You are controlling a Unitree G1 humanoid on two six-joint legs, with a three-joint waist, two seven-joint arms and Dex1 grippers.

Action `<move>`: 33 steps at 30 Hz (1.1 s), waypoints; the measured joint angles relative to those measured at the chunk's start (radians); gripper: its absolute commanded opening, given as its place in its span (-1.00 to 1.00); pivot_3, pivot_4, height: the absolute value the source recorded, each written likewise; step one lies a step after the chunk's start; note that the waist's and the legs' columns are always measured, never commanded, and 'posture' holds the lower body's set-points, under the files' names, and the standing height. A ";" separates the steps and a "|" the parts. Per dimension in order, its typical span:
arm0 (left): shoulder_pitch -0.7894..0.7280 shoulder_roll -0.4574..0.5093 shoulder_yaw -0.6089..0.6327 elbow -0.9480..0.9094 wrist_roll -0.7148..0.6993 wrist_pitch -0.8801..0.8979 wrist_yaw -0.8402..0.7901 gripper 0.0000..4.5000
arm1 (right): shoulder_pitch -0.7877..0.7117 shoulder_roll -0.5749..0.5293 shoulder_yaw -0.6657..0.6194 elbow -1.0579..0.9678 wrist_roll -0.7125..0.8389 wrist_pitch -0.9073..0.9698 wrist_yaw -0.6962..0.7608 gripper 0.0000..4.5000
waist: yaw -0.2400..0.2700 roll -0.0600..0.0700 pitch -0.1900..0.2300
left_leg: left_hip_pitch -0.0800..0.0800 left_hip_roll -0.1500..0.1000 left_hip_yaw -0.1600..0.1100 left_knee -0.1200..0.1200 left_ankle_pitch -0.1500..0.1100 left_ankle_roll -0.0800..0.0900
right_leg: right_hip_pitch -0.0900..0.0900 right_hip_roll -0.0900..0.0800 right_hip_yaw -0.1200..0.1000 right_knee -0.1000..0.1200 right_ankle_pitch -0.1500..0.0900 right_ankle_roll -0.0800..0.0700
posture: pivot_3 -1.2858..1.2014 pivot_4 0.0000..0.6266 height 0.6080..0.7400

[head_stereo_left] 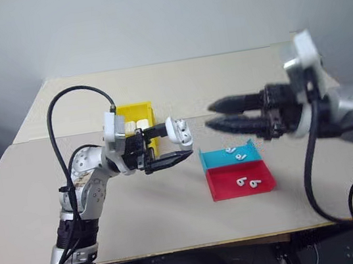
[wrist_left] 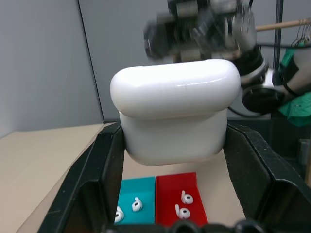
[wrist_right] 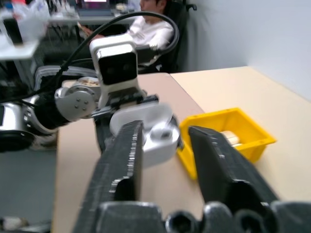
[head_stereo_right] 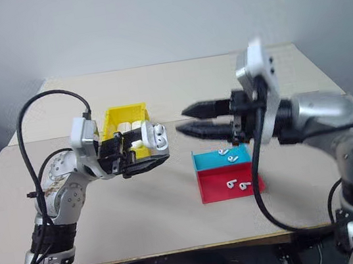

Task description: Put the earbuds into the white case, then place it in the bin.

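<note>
Head views: left gripper (head_stereo_left: 177,144) pinching the white case (head_stereo_left: 180,131), holding it in the air just beside the yellow bin (head_stereo_left: 135,115); right gripper (head_stereo_left: 217,116) pointing at the case with fingers slightly apart, gripping nothing. Earbuds (head_stereo_left: 240,181) lying in the teal tray (head_stereo_left: 215,160) and red tray (head_stereo_left: 228,189), well apart from the bin.

Left wrist view: clamping the case (wrist_left: 176,110) between both fingers, lid open.

Right wrist view: facing the case (wrist_right: 154,131), touching the bin (wrist_right: 232,132) nowhere.

Left gripper (head_stereo_left: 177,146) jaws clamped, right gripper (head_stereo_left: 214,116) jaws slightly parted, facing each other.
</note>
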 measured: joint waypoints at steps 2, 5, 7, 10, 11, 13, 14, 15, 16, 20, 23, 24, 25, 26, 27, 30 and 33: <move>-0.007 -0.006 -0.025 0.018 0.041 -0.011 0.011 0.24 | -0.084 -0.015 0.104 0.039 -0.065 -0.004 0.037 -0.90 | -0.001 0.000 0.000 | 0.000 0.000 0.001 0.000 0.000 0.000 | 0.000 0.000 0.000 0.000 0.000 0.000 | 0.03 -0.52 1.00; -0.037 -0.019 -0.065 0.058 0.117 -0.026 0.050 0.24 | -0.172 -0.014 0.255 0.090 -0.163 -0.017 0.102 -0.98 | 0.000 0.000 0.000 | -0.003 0.000 0.001 0.002 0.000 0.000 | -0.002 -0.001 0.000 0.000 0.000 0.000 | 0.03 -0.52 1.00; -0.056 -0.031 -0.088 0.083 0.174 -0.049 0.086 0.24 | -0.218 -0.012 0.334 0.116 -0.222 -0.035 0.147 -0.98 | 0.003 0.000 0.000 | -0.005 0.000 0.001 0.002 0.000 0.001 | -0.003 -0.001 -0.001 0.000 0.000 0.000 | 0.03 -0.52 1.00; -0.076 -0.049 -0.109 0.120 0.234 -0.068 0.127 0.24 | -0.263 -0.001 0.422 0.137 -0.314 -0.073 0.196 -0.98 | 0.008 0.000 0.000 | -0.006 -0.001 0.001 0.003 -0.001 0.001 | -0.003 -0.001 -0.001 -0.001 0.000 0.000 | 0.03 -0.52 1.00; -0.076 -0.054 -0.111 0.122 0.238 -0.068 0.131 0.24 | -0.269 0.004 0.447 0.142 -0.340 -0.083 0.208 -0.98 | 0.009 0.000 0.000 | -0.006 -0.001 0.002 0.004 -0.001 0.001 | -0.004 -0.002 -0.001 -0.001 0.000 0.000 | 0.03 -0.52 1.00; -0.076 -0.059 -0.111 0.122 0.238 -0.069 0.132 0.24 | -0.272 0.007 0.513 0.149 -0.405 -0.112 0.229 -0.98 | 0.010 0.000 0.000 | -0.006 -0.001 0.002 0.004 -0.001 0.001 | -0.004 -0.002 -0.001 -0.001 0.000 0.000 | 0.03 -0.52 1.00; -0.075 -0.059 -0.111 0.122 0.239 -0.068 0.132 0.24 | -0.272 0.009 0.535 0.158 -0.435 -0.128 0.241 -0.98 | 0.010 0.000 0.000 | -0.006 -0.001 0.002 0.004 -0.001 0.001 | -0.004 -0.002 -0.001 0.000 0.000 0.000 | 0.03 -0.52 1.00; -0.074 -0.059 -0.111 0.122 0.239 -0.068 0.133 0.24 | -0.272 0.010 0.538 0.162 -0.450 -0.142 0.255 -0.98 | 0.010 0.000 0.000 | -0.006 0.000 0.001 0.004 -0.001 0.001 | -0.004 -0.002 -0.001 0.000 0.000 0.000 | 0.03 -0.52 1.00; -0.074 -0.058 -0.111 0.122 0.239 -0.068 0.135 0.24 | -0.272 0.008 0.538 0.171 -0.465 -0.159 0.269 -0.98 | 0.010 0.000 0.000 | -0.006 0.000 0.001 0.004 -0.001 0.001 | -0.004 -0.002 -0.001 0.000 0.000 0.000 | 0.03 -0.52 1.00; -0.054 -0.052 -0.094 0.114 0.229 -0.064 0.145 0.24 | -0.238 -0.023 0.514 0.193 -0.506 -0.190 0.300 -0.98 | 0.011 0.000 0.000 | -0.006 0.000 0.001 0.004 -0.001 0.001 | -0.003 -0.002 -0.001 0.000 0.000 0.000 | 0.03 -0.52 1.00; -0.022 -0.048 -0.074 0.090 0.221 -0.065 0.163 0.24 | -0.192 -0.038 0.447 0.199 -0.495 -0.173 0.300 -0.98 | 0.012 0.000 0.000 | -0.006 -0.001 0.002 0.004 -0.001 0.001 | -0.004 -0.003 -0.001 0.000 0.000 0.000 | 0.03 -0.52 1.00; -0.014 -0.051 -0.064 0.074 0.217 -0.065 0.176 0.24 | -0.175 -0.039 0.415 0.197 -0.482 -0.159 0.297 -0.98 | 0.012 0.000 0.000 | -0.006 -0.001 0.001 0.004 -0.001 0.001 | -0.004 -0.002 -0.002 0.000 0.000 0.000 | 0.03 -0.52 1.00; -0.006 -0.052 -0.051 0.055 0.215 -0.066 0.194 0.24 | -0.154 -0.039 0.379 0.196 -0.465 -0.148 0.292 -0.98 | 0.012 0.000 0.000 | -0.006 -0.001 0.001 0.004 -0.001 0.001 | -0.003 -0.003 -0.002 0.000 0.000 0.000 | 0.03 -0.52 1.00; -0.001 -0.052 -0.035 0.036 0.216 -0.066 0.217 0.24 | -0.125 -0.036 0.338 0.193 -0.448 -0.141 0.285 -0.98 | 0.012 0.000 0.000 | -0.006 -0.001 0.001 0.004 -0.001 0.001 | -0.003 -0.003 -0.002 0.000 0.000 0.000 | 0.03 -0.52 1.00; 0.007 -0.052 -0.018 0.018 0.216 -0.066 0.242 0.24 | -0.092 -0.021 0.289 0.190 -0.422 -0.133 0.268 -0.98 | 0.012 0.000 0.000 | -0.005 -0.001 0.001 0.004 -0.001 0.001 | -0.002 -0.003 -0.002 0.000 0.000 0.000 | 0.03 -0.52 1.00; 0.034 -0.064 0.026 -0.044 0.233 -0.051 0.376 0.24 | 0.011 0.074 0.094 0.180 -0.314 -0.109 0.177 -0.98 | 0.013 0.000 0.000 | -0.004 -0.001 0.000 0.004 -0.001 0.001 | -0.001 -0.002 -0.003 0.000 0.000 0.000 | 0.03 -0.52 1.00; 0.035 -0.075 0.067 -0.079 0.307 0.004 0.576 0.24 | 0.156 0.096 -0.051 0.105 -0.273 -0.126 0.096 -0.98 | 0.021 -0.001 0.000 | -0.005 -0.001 -0.002 0.003 -0.001 0.001 | 0.000 -0.003 -0.004 -0.001 0.000 0.000 | 0.03 -0.52 1.00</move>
